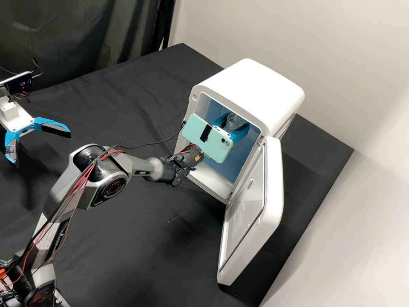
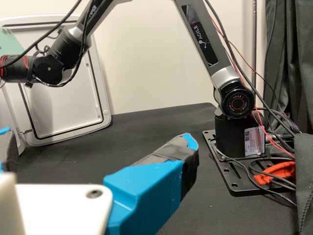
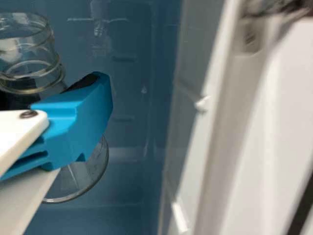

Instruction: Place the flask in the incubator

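Black bench (image 1: 128, 238) covered the whole work area. White incubator (image 1: 251, 89) stood at the far right of it, its door (image 1: 255, 204) swung wide open toward the near side, the chamber inside blue. Right arm (image 1: 128, 166) stretched from the near left into the opening, with a mint-green phone (image 1: 208, 138) strapped at its wrist. Left gripper (image 1: 38, 144) hung at the far left edge, well apart from the incubator, its blue fingers (image 2: 151, 186) spread wide and holding nothing. Right gripper (image 1: 232, 128) sat inside the chamber, closed around the flask (image 1: 232, 121), one finger (image 3: 73, 122) pressed against the glass below the threaded neck. Flask was clear and high in the chamber; whether its base touched anything could not be told.
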Robot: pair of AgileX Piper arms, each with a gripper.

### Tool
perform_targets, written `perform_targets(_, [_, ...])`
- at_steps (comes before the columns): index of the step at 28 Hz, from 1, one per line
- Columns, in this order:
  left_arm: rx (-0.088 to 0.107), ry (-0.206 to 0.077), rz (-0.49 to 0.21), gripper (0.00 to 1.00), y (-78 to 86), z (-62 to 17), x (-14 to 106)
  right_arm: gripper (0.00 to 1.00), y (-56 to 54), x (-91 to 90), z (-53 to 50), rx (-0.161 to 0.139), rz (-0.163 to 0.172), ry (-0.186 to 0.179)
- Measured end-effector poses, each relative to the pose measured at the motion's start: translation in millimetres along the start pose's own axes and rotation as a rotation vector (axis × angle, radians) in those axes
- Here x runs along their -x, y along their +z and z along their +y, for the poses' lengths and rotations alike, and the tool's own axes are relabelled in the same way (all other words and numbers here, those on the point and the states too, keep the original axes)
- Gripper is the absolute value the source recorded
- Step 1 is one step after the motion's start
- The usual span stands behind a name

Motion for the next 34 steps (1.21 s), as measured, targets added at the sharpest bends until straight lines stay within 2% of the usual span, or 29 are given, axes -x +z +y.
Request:
perform_targets(7, [0.005, -0.011, -0.008, 1.0, 1.3, -2.1, -1.1, 0.0, 1.7, -5.4, -29.8, -0.004, -0.001, -0.061])
perform_targets(9, [-0.003, -0.011, -0.009, 1.0, 1.3, -2.1, -1.1, 0.0, 2.9, -8.5, -34.5, -0.002, -0.009, -0.076])
perform_targets(17, [0.003, -0.03, -0.013, 1.0, 1.5, -5.7, -2.6, 0.0, 12.7, -22.2, -51.6, 0.023, -0.037, -0.121])
perform_targets(22, [0.003, -0.039, -0.026, 1.0, 3.9, -7.2, -3.4, 0.0, 18.9, -23.0, -57.2, 0.023, -0.056, -0.14])
perform_targets(29, [0.004, -0.038, -0.032, 1.0, 5.1, -7.1, -3.7, 0.0, 37.0, -24.8, -55.7, 0.024, -0.091, -0.133])
perform_targets(34, [0.005, -0.037, -0.03, 1.0, 4.9, -7.1, -3.7, 0.0, 46.2, -26.8, -60.5, 0.024, -0.105, -0.138])
